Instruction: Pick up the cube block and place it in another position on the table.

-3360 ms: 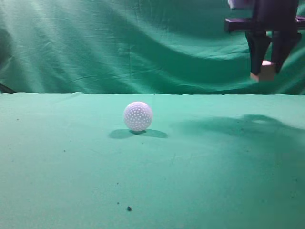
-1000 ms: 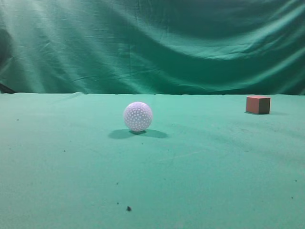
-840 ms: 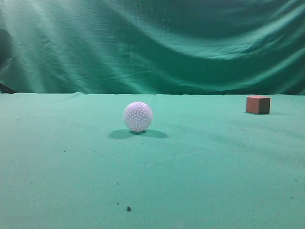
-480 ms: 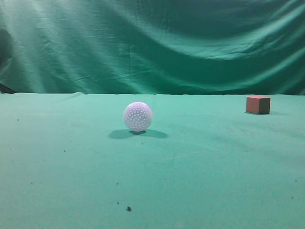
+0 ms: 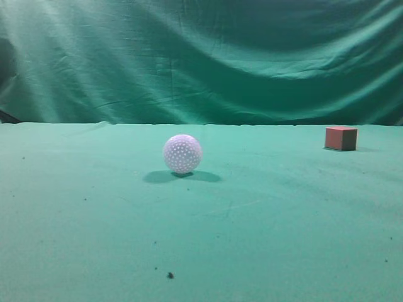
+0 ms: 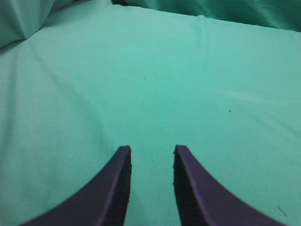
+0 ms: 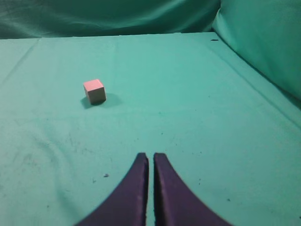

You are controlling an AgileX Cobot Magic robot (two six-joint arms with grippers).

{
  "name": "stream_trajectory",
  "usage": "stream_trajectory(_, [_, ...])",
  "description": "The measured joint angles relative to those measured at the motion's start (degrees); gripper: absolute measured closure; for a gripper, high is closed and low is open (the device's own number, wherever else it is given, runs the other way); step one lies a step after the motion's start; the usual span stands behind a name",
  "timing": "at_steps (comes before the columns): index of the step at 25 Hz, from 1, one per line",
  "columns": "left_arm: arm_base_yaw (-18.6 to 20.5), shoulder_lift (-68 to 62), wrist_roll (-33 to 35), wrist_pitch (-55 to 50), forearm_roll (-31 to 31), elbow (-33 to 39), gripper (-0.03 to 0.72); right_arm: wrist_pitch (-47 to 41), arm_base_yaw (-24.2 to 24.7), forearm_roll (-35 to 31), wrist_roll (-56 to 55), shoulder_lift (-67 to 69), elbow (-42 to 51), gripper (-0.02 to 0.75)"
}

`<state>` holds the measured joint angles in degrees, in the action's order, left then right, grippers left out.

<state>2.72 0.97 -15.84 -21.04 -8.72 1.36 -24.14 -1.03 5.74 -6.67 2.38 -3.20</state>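
The cube block [image 5: 341,138] sits flat on the table [image 5: 264,239] at far right, well apart from the white ball [image 5: 182,153]. The right gripper [image 7: 150,157] hangs over bare cloth, fingers [image 7: 136,188] nearly together and empty, the cube ahead to its left. The left gripper [image 6: 151,150] holds its fingers [image 6: 115,188] narrowly apart, gripping nothing.

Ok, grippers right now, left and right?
Left gripper: open, empty.
Right gripper: shut, empty; cube sits apart on the table.
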Motion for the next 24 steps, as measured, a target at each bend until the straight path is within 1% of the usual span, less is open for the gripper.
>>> stream_trajectory(5, [0.0, 0.0, 0.0, 0.0, 0.0, 0.0, 0.426, 0.6, 0.0, -0.3, -0.6, -3.0, 4.7, 0.738])
stream_trajectory(24, [0.0, 0.0, 0.0, 0.0, 0.0, 0.0, 0.426, 1.8, 0.0, -0.3, -1.1, -3.0, 4.7, 0.738])
